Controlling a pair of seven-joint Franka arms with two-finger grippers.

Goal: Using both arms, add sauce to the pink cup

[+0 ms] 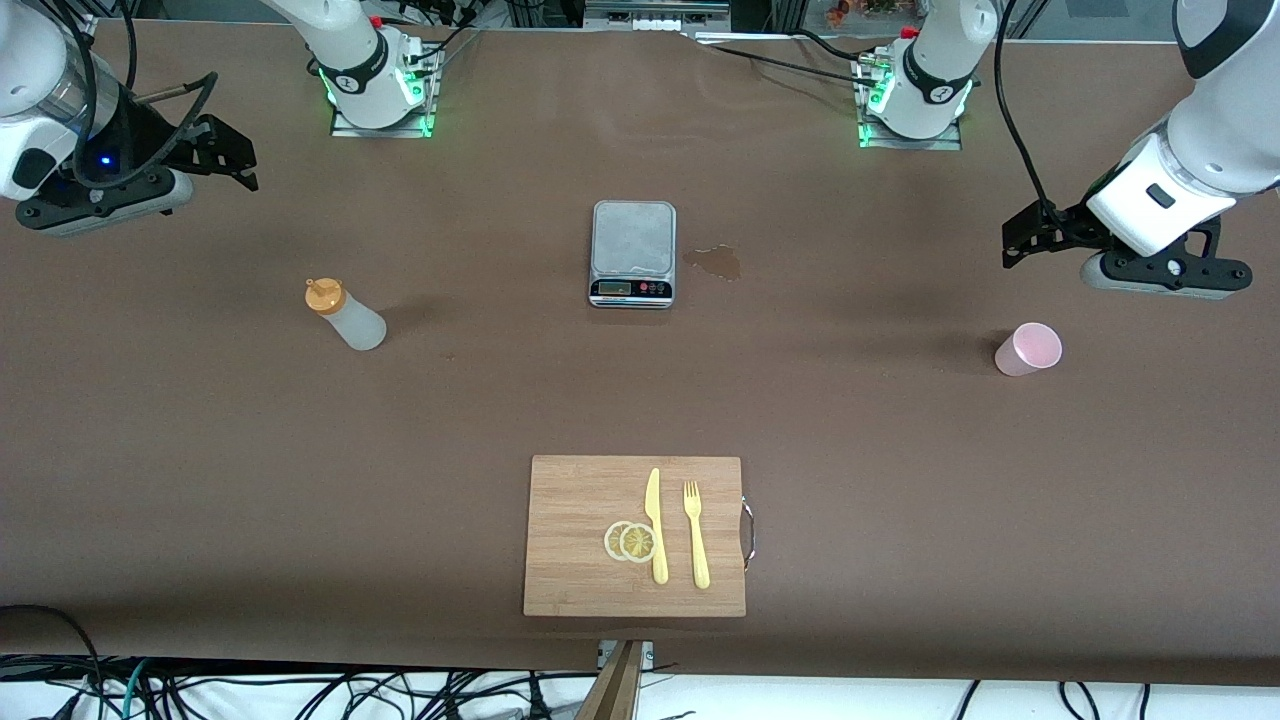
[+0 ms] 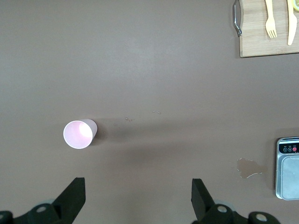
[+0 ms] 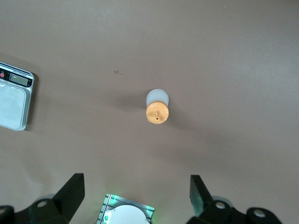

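Standing upright on the table (image 1: pixel 200 450), the pink cup (image 1: pixel 1028 349) is toward the left arm's end, the sauce (image 1: pixel 345 314) toward the right arm's; farther, the scale (image 1: pixel 632 253); above, left gripper (image 1: pixel 1030 240) and right gripper (image 1: pixel 228 152) hover, fingers spread, empty.

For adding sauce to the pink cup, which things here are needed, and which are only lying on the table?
Needed:
sauce bottle
pink cup
left gripper, open, empty
right gripper, open, empty

Only lying about:
kitchen scale
small spill beside it
cutting board with knife, fork, lemon slices
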